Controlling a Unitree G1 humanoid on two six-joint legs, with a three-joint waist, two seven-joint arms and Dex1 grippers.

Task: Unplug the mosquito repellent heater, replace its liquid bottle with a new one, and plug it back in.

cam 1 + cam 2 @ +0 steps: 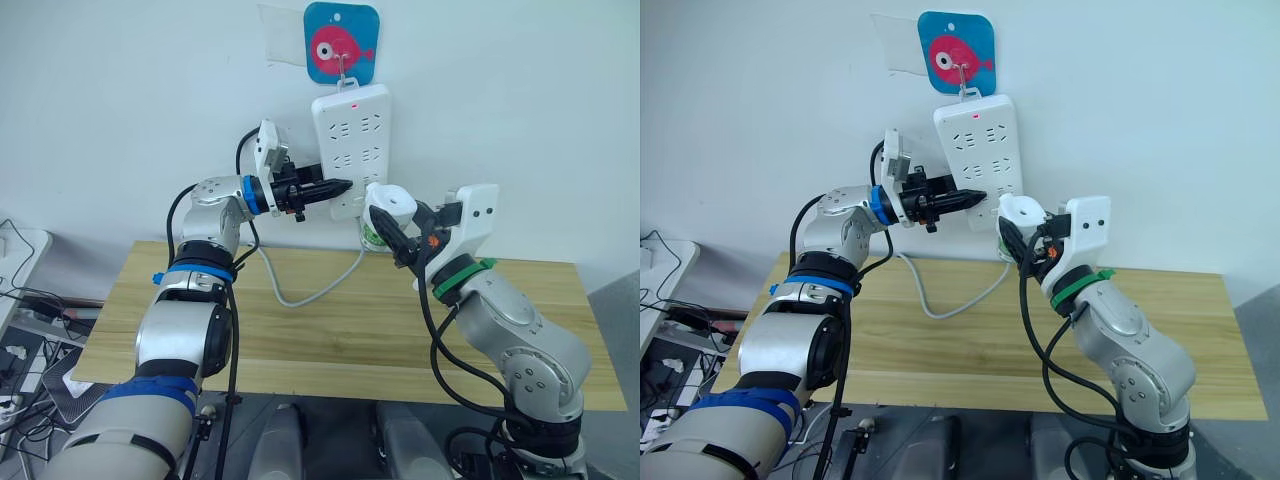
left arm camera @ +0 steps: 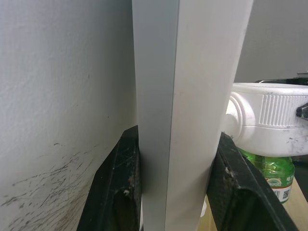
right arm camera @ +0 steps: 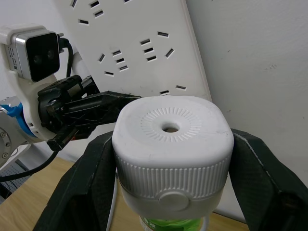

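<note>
The white mosquito repellent heater (image 3: 171, 144) with a green liquid bottle (image 2: 275, 175) under it is held between my right gripper's (image 1: 392, 232) two black fingers (image 3: 82, 183), which are shut on its sides. It hangs close against the lower right of the white power strip (image 1: 352, 140) on the wall; its prongs are hidden. My left gripper (image 1: 338, 186) reaches in from the left and is shut on the strip's left edge, low down, with one finger (image 2: 118, 192) on each face of the strip (image 2: 192, 96).
The strip hangs from a blue hook plate with a pink fish (image 1: 341, 42). Its white cable (image 1: 300, 295) loops down onto the wooden table (image 1: 330, 340) below both arms. Loose cables and boxes (image 1: 25, 330) lie at the far left.
</note>
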